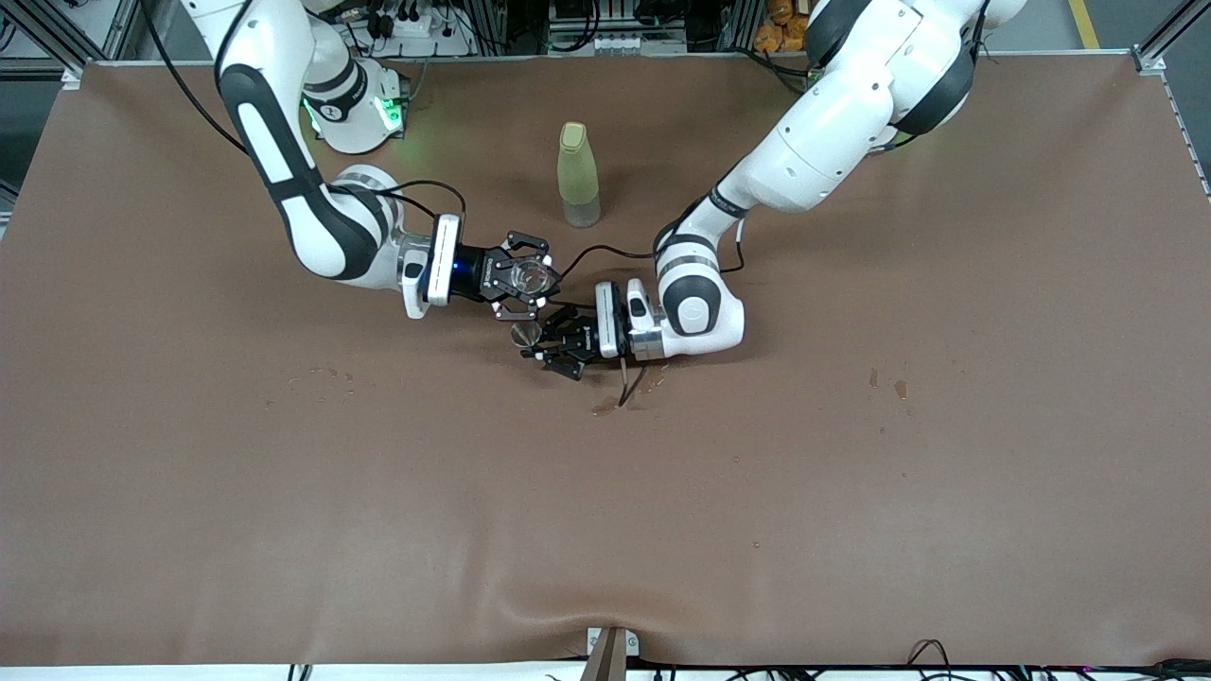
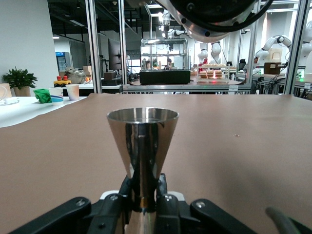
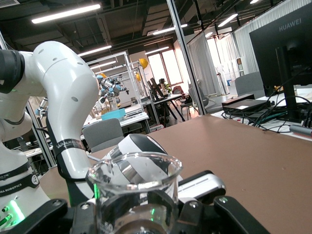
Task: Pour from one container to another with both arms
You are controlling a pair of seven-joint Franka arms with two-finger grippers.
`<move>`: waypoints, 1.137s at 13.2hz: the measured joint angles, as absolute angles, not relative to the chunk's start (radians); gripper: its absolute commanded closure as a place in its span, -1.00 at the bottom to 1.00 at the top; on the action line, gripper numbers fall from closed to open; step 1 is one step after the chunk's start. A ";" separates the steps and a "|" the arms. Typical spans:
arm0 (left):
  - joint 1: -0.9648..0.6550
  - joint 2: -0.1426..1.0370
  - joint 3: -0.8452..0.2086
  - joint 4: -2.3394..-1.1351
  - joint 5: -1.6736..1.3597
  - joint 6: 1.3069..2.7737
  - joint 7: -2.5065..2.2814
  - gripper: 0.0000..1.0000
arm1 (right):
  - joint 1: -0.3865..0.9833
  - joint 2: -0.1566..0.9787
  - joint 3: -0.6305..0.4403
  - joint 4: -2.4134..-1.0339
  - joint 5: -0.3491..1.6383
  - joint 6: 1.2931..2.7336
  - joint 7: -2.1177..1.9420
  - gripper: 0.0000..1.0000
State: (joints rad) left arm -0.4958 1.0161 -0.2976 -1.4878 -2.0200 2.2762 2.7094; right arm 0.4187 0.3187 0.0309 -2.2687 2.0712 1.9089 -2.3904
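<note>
Metal cup (image 2: 142, 141) upright, clamped at narrow base in left end effector (image 1: 556, 351), held over mid tabletop (image 1: 284, 492); glass cup (image 1: 528, 277) clamped in right end effector (image 1: 517, 280), just beside. Judged step: bring glass rim above metal cup's mouth, tip slowly, keep metal cup level. Bottle (image 1: 578, 174) stands well clear of both
</note>
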 measured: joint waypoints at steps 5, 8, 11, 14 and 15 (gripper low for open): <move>-0.481 1.016 -0.294 -1.518 -2.009 2.274 2.710 1.00 | 0.411 0.340 0.026 -2.268 2.078 1.913 -2.437 1.00; -0.479 1.015 -0.295 -1.529 -2.008 2.272 2.710 1.00 | 0.406 0.363 0.022 -2.267 2.082 1.913 -2.464 1.00; -0.479 1.015 -0.295 -1.535 -2.008 2.272 2.711 1.00 | 0.406 0.375 0.022 -2.263 2.089 1.913 -2.465 1.00; -0.479 1.015 -0.297 -1.535 -2.008 2.269 2.711 1.00 | 0.406 0.380 0.024 -2.263 2.099 1.912 -2.442 1.00; -0.479 1.015 -0.297 -1.535 -2.008 2.268 2.711 1.00 | 0.407 0.380 0.025 -2.263 2.099 1.912 -2.424 1.00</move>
State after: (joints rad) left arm -0.4794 1.0153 -0.2971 -1.5354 -2.0084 2.2676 2.7111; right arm 0.4069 0.3802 0.0250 -2.2634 2.0995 1.9123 -2.4239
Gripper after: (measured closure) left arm 0.789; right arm 0.828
